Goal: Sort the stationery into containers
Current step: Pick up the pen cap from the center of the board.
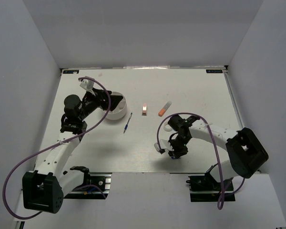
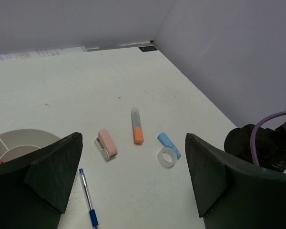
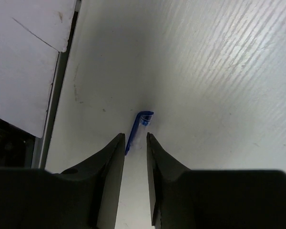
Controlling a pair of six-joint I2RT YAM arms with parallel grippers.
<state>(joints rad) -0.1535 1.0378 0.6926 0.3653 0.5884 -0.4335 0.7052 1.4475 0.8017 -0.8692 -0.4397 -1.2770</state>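
Entry, sorting station, as I see it from my remote desk. Left hand (image 1: 114, 102): fingers spread wide apart, nothing between them, held level high above the round white tub (image 1: 119, 114), which stands at the far left of the tabletop (image 1: 200, 95). The tub's radial walls show in the left wrist view. Loose stock on the tabletop, going rightward from the tub: thin blue pen (image 2: 88, 198) just beside the tub, then tan clip (image 2: 106, 144), then orange-white stick (image 2: 137, 132). Furthest right, the light-blue eraser (image 2: 168, 145) has the white ring (image 2: 166, 158) lying against it. Right hand (image 3: 135, 136): low over the near middle of the tabletop, fingers drawn close with a narrow gap. Blue cap (image 3: 144, 118): lying on the tabletop at those fingertips, one end reaching in between them. I cannot tell whether they pinch it.
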